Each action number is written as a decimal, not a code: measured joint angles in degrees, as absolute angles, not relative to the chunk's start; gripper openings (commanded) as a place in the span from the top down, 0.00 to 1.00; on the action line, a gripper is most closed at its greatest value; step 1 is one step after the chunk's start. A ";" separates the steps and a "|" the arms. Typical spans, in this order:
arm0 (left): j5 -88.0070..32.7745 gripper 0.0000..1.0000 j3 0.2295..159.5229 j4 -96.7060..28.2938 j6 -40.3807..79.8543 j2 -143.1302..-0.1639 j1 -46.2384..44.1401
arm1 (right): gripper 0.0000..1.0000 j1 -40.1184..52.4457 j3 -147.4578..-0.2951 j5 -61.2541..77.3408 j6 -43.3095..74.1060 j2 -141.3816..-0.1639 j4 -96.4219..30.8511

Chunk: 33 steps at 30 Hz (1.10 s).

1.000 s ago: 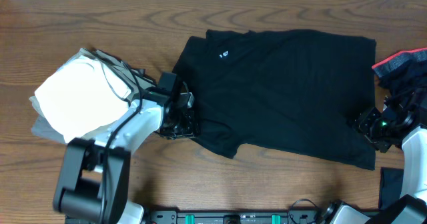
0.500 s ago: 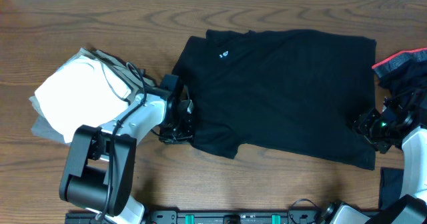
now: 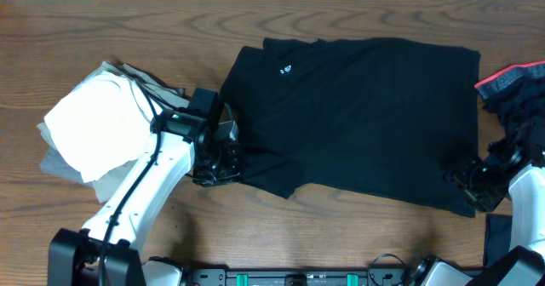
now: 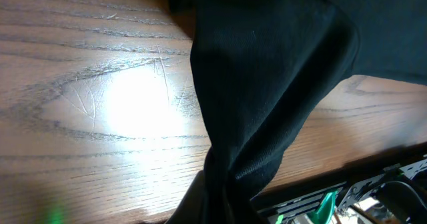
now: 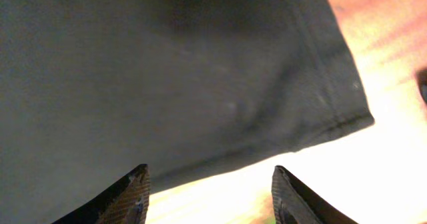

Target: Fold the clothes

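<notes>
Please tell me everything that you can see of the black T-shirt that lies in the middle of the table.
The black T-shirt looks like soft, matte fabric, short-sleeved, with a small white logo. It lies spread flat on the wooden table, its collar end toward the left. The left gripper is shut on the near sleeve, where the cloth bunches upward. The right gripper is open at the near hem corner.

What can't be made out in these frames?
Left jaws: black T-shirt sleeve covers them, left wrist; the left arm hides them overhead.
Red-edged garment: cut by overhead's right edge.
White logo: too small to read.
Grey clothes: under the white one.
</notes>
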<state>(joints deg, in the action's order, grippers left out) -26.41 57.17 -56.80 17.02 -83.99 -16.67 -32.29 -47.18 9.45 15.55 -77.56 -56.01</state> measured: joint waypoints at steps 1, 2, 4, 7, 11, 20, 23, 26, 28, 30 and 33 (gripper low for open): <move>-26.41 0.94 57.17 -56.82 17.28 -83.79 -16.67 | 0.43 -32.86 -46.68 8.71 16.05 -77.67 -55.81; -26.41 0.94 57.17 -56.80 17.65 -83.70 -16.67 | 0.43 -33.91 -46.09 7.42 16.60 -78.02 -55.64; -26.41 0.94 57.17 -56.80 18.00 -83.70 -16.67 | 0.43 -35.70 -45.58 6.11 17.23 -78.65 -55.40; -26.41 0.94 57.17 -56.80 18.22 -83.70 -16.67 | 0.44 -39.35 -45.41 4.51 17.80 -79.35 -55.27; -26.41 0.94 57.17 -56.66 18.22 -83.70 -16.67 | 0.48 -43.35 -44.97 3.57 18.28 -79.37 -55.42; -26.41 0.94 57.17 -55.53 18.24 -83.72 -16.67 | 0.57 -45.21 -36.82 2.98 21.04 -79.42 -47.68; -26.41 0.94 57.17 -55.53 18.24 -83.70 -16.67 | 0.60 -45.21 -34.85 2.87 21.47 -79.44 -45.56; -26.41 0.94 57.17 -55.55 18.24 -83.70 -16.67 | 0.67 -45.21 -34.26 2.72 21.87 -79.44 -42.63; -26.41 0.94 57.17 -55.53 18.24 -83.70 -16.67 | 0.67 -45.21 -34.26 2.70 22.13 -79.44 -41.12; -26.41 0.94 57.17 -55.53 18.24 -83.70 -16.67 | 0.65 -45.21 -34.26 2.70 22.17 -79.44 -39.90; -26.41 0.94 57.17 -55.53 18.24 -83.70 -16.67 | 0.65 -45.21 -34.26 2.92 22.17 -79.44 -39.13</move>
